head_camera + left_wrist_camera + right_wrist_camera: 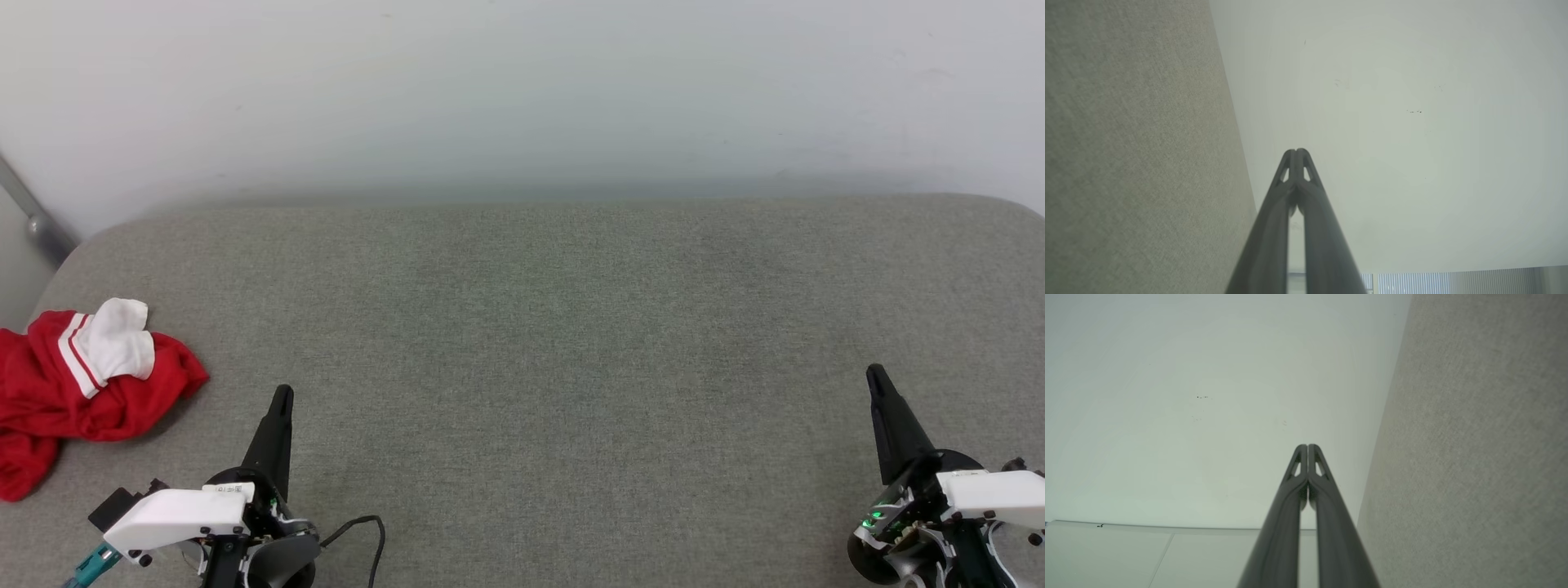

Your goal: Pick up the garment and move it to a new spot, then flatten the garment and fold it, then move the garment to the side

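The wide grey padded surface (555,343) lies bare except for the garment (73,392), crumpled at its far left edge (1 white sleeve up), so the left gripper (280,396), fingers pressed together like the right gripper (875,377), should part them, reach left and pinch a thick fold.

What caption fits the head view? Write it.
Crumpled red-and-white jersey T-shirt far left on grey fabric surface; left tool, right tool shut.

Grey woven-fabric table (571,367) with rounded far corners spans the lower frame. Plain pale wall (522,90) runs across the top behind it. Grey metal bar (33,216) slants at the left edge. Soft, even light.
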